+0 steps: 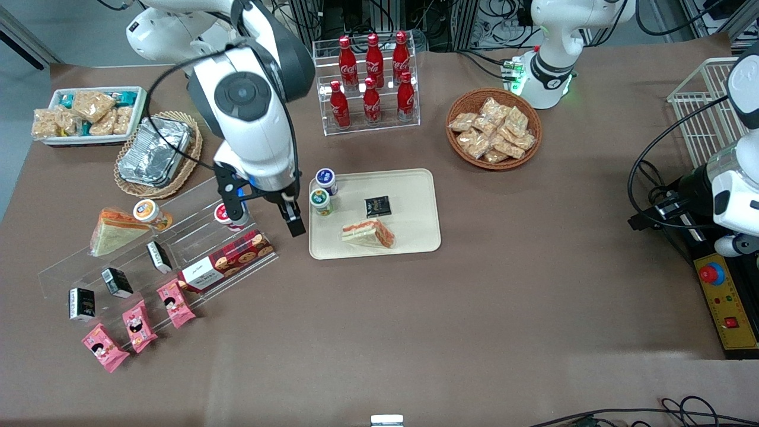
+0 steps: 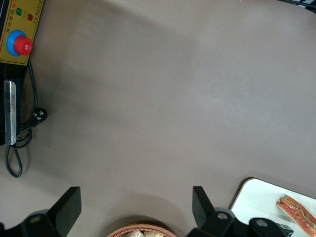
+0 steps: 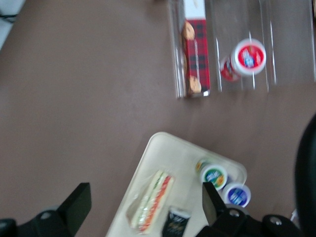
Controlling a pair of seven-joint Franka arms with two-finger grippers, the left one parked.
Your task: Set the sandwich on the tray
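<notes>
The sandwich (image 1: 369,232), a clear-wrapped wedge with red-orange and green filling stripes, lies on the cream-beige tray (image 1: 415,237) near its front edge. It also shows in the right wrist view (image 3: 150,201) on the tray (image 3: 148,158), and in the left wrist view (image 2: 296,210). My right gripper (image 1: 264,216) hangs open and empty above the table, beside the tray toward the working arm's end, near the clear display steps. Its fingers (image 3: 79,200) stand wide apart.
On the tray are two small lidded cups (image 1: 323,191) and a black packet (image 1: 377,206). A clear stepped stand (image 1: 160,249) holds a green-faced sandwich wedge (image 1: 112,231), a cookie box (image 1: 228,261), cups and packets. A cola rack (image 1: 370,83), snack basket (image 1: 493,127) and foil containers (image 1: 155,154) stand farther back.
</notes>
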